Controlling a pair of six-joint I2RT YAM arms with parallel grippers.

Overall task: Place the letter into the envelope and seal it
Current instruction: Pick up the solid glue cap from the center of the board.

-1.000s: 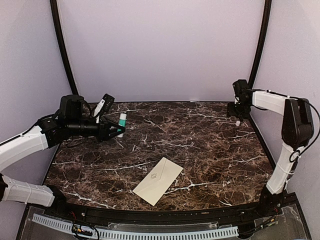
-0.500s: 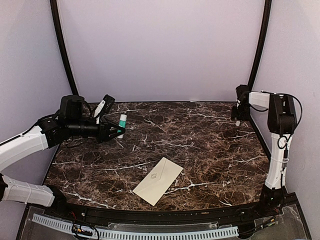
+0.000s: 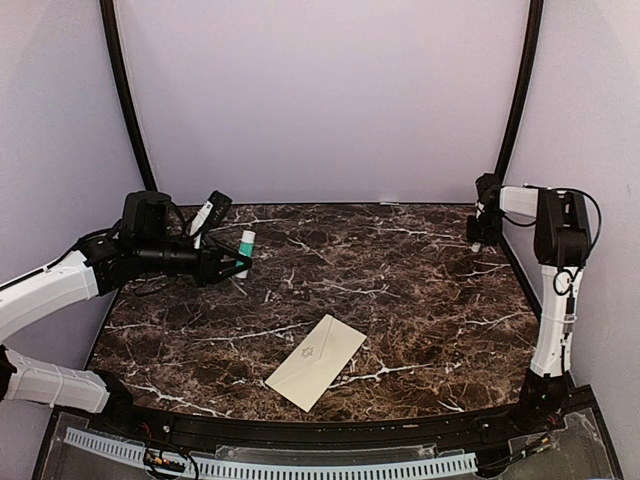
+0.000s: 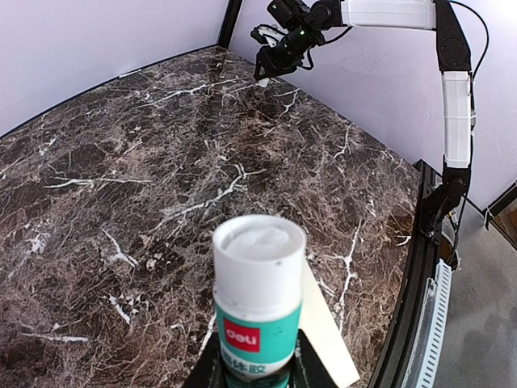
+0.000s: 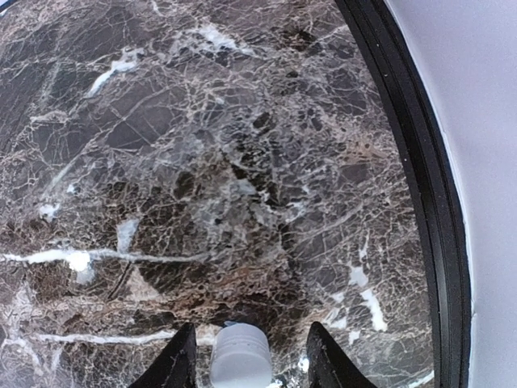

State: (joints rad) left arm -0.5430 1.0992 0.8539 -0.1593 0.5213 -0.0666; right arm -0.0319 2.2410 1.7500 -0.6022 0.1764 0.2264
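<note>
The cream-beige envelope [image 3: 316, 362] lies flat, flap shut, near the table's front centre; a corner of it shows in the left wrist view [image 4: 329, 333]. The letter is not in view. My left gripper [image 3: 238, 263] [image 4: 257, 373] is shut on an uncapped green-and-white glue stick [image 3: 245, 248] [image 4: 258, 295], held above the back left of the table. My right gripper [image 3: 481, 232] [image 5: 250, 360] is at the back right edge, its jaws partly open. A small white cap [image 5: 240, 357] sits between its fingers with a gap on each side.
The dark marble table [image 3: 400, 290] has a black raised rim [image 5: 420, 162] close to my right gripper. Purple walls close in the back and both sides. The right arm [image 3: 555, 260] stands folded along the right wall.
The right arm has folded back toward the right wall, while its gripper has come down at the back right edge to the white cap. The left arm and the glue stick have barely moved.
</note>
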